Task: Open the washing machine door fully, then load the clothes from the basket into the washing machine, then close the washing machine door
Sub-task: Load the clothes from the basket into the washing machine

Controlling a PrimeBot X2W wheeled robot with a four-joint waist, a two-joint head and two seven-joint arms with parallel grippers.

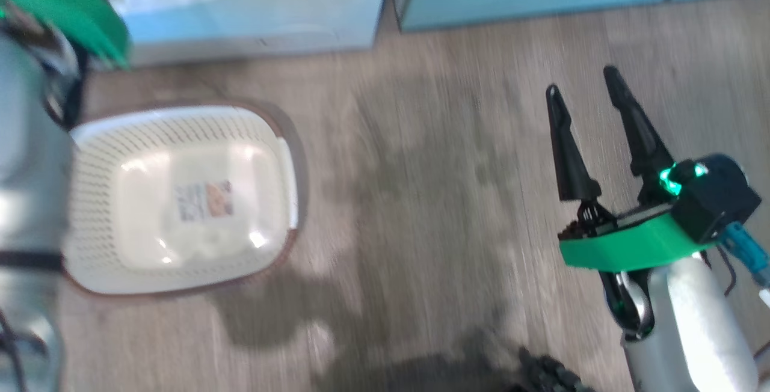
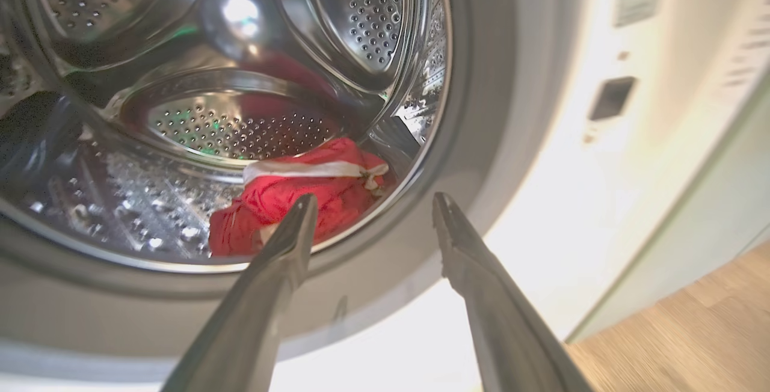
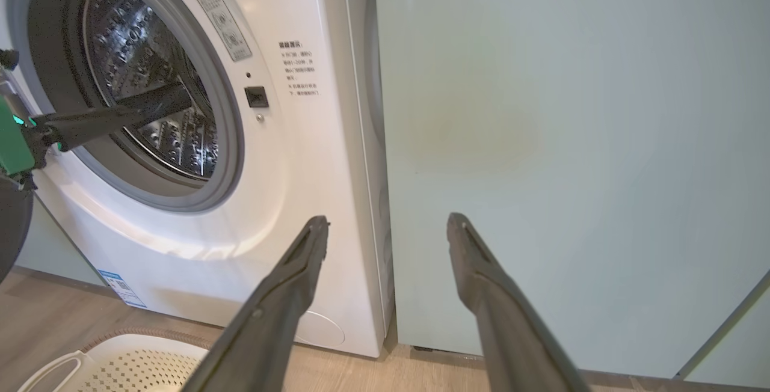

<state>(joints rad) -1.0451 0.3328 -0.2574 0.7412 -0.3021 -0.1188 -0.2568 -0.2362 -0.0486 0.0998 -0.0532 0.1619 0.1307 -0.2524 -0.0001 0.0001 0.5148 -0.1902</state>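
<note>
Dark fingers of the left gripper (image 2: 374,196) stand spread and empty just outside the mouth of the drum (image 2: 240,127). Clothes (image 2: 289,190), a red bundle with a white band, lie crumpled on the drum's bottom close behind its front lip. One fingertip overlaps them in the wrist view, and whether it touches I cannot tell. They look light, soft and limp, likely to sag and drape, so a pinch on any raised fold or the banded hem should hold. Basket (image 1: 96,187) sits bare on the floor (image 1: 421,169). Right gripper (image 1: 582,79) hangs spread too, empty, apart from the washer (image 3: 283,187).
</note>
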